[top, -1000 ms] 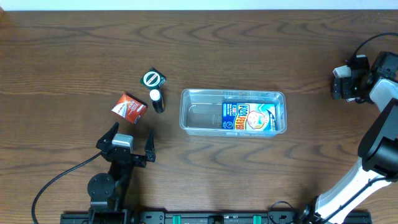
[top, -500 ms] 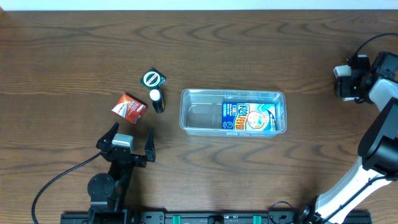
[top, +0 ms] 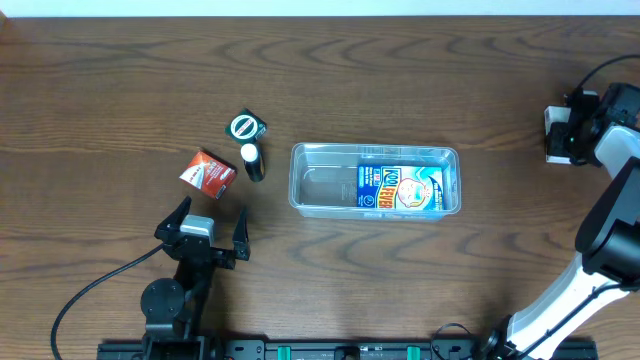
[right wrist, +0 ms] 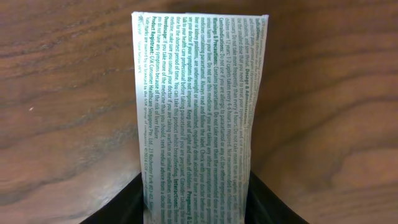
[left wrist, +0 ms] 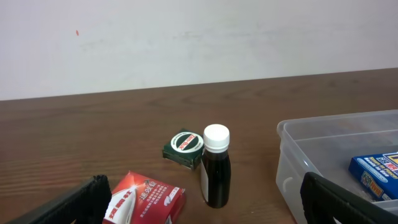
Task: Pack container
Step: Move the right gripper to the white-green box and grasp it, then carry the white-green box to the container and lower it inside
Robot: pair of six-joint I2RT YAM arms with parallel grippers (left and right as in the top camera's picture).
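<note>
Seemingly, rt tool (right wrist: 196, 210) gripping box (right wrist: 198, 106), container (top: 375, 149) well apart

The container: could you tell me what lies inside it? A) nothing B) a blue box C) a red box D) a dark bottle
B: a blue box lies in the right half of the container; the red box and dark bottle sit outside it, the right gripper holds a white box.

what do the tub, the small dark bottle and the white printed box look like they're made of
Tub: clear glossy plastic, since the wood grain of the table shows through it. Bottle: dark, shiny glass or plastic, cannot tell which; its white cap looks plastic. Printed box: thin cardboard, probably, with flat text-covered faces and sharp folded edges.
</note>
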